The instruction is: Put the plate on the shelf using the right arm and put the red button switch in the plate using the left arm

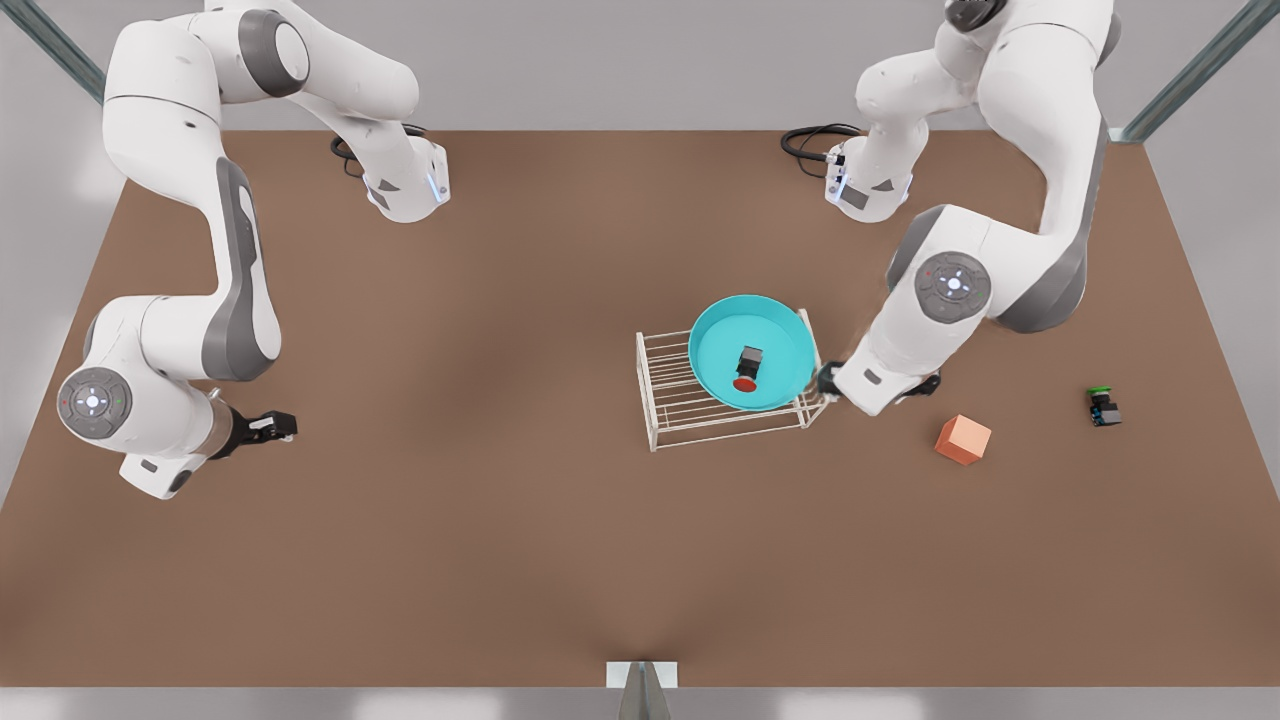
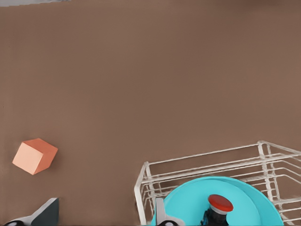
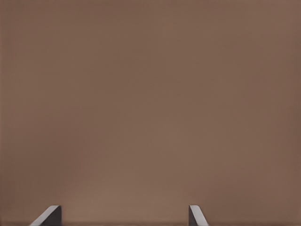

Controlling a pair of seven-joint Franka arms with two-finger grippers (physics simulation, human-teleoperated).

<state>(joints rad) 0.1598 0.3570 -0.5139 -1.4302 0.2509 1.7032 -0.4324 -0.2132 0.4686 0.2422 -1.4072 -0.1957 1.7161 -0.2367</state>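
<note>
In the front view the plate sits on the top tier of the shelf, covering the half toward the front view's right, and the red button switch lies tipped on its side inside the plate. Both placements look done. The left end effector hangs just beside the plate's rim at the shelf's end, low and close, which fits an arm that has let the switch go into the dish. The right end effector waits well apart over bare tabletop, out of the other arm's way. An orange cube and a green-capped switch lie apart and play no part.

In the left wrist view the left end effector is released, its fingertips spread wide and empty, with the plate, the switch and the shelf near one finger and the cube off to the other side.

In the right wrist view the right end effector is released too, its fingers apart over plain tabletop.

No brand, label or writing can be read.
</note>
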